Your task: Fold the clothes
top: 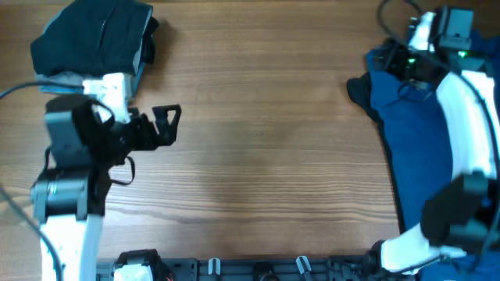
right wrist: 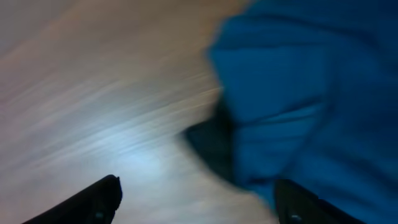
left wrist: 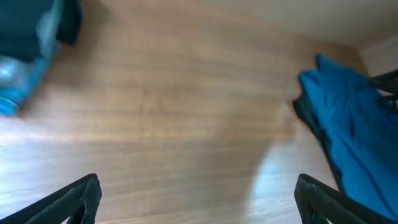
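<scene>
The clothes, a royal-blue shirt (top: 422, 140), lie crumpled along the table's right side, with a dark fold (top: 361, 92) at the left edge. The shirt also shows in the left wrist view (left wrist: 348, 130) and fills the upper right of the blurred right wrist view (right wrist: 311, 81). My right gripper (right wrist: 199, 202) is open well above the shirt's left edge, one finger (right wrist: 102, 199) over bare wood and the other (right wrist: 298, 202) over the blue fabric. My left gripper (top: 166, 121) stands open over bare table at the left, far from the shirt, nothing between its fingers (left wrist: 74, 199).
A pile of dark folded garments (top: 94, 39) sits at the back left, with a pale blue piece (top: 66, 78) under it, close behind my left arm. The right arm (top: 469, 133) arches over the shirt. The wooden table (top: 266, 156) stretches between the arms.
</scene>
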